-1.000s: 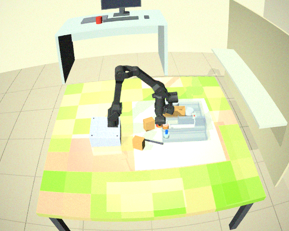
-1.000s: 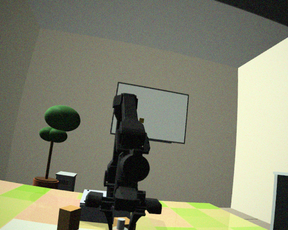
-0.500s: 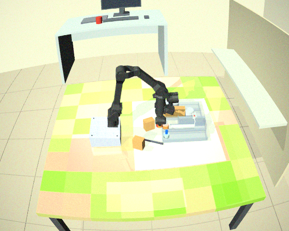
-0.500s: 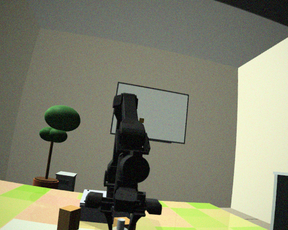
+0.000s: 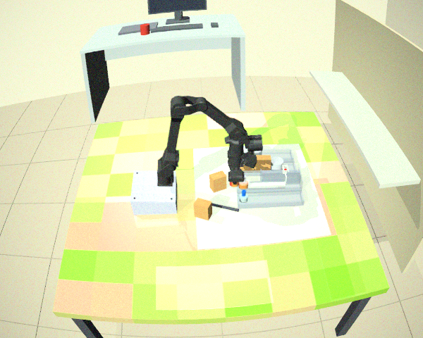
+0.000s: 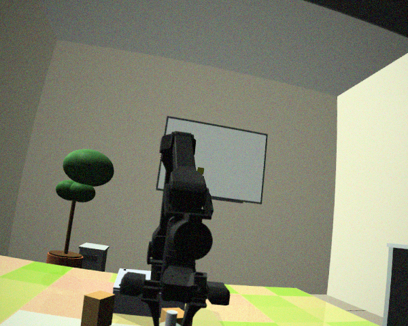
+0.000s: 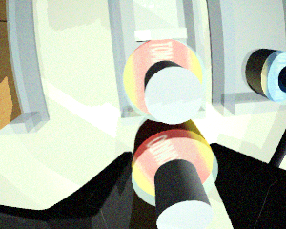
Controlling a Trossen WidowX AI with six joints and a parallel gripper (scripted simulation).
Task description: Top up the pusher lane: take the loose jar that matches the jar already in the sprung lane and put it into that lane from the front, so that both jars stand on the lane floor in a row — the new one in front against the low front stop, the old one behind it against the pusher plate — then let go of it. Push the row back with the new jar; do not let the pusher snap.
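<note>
- Holds the loose jar [image 5: 233, 184] [image 6: 171, 316] [image 7: 180, 183] in the claw [image 5: 235, 182] [image 6: 171, 320] [image 7: 172, 156], grasped from both sides, cap up, long axis looking near upright.
- Places that jar just outside the mouth of the sprung lane [image 5: 293, 179] [image 7: 117, 57], on the robot's side.
- Shows the matching lane jar [image 5: 243, 184] [image 7: 173, 95] directly beyond it, near the low front stop [image 7: 127, 113]; contact between jars: cannot tell.
- Lines up roughly with the lane's length; height over the stop unclear.
- Calls next, in judgement, for a straight push lane-inward, against the spring, then lowering behind the stop.
- Risks tipping the rear jar if pressed high or off-centre.
</note>
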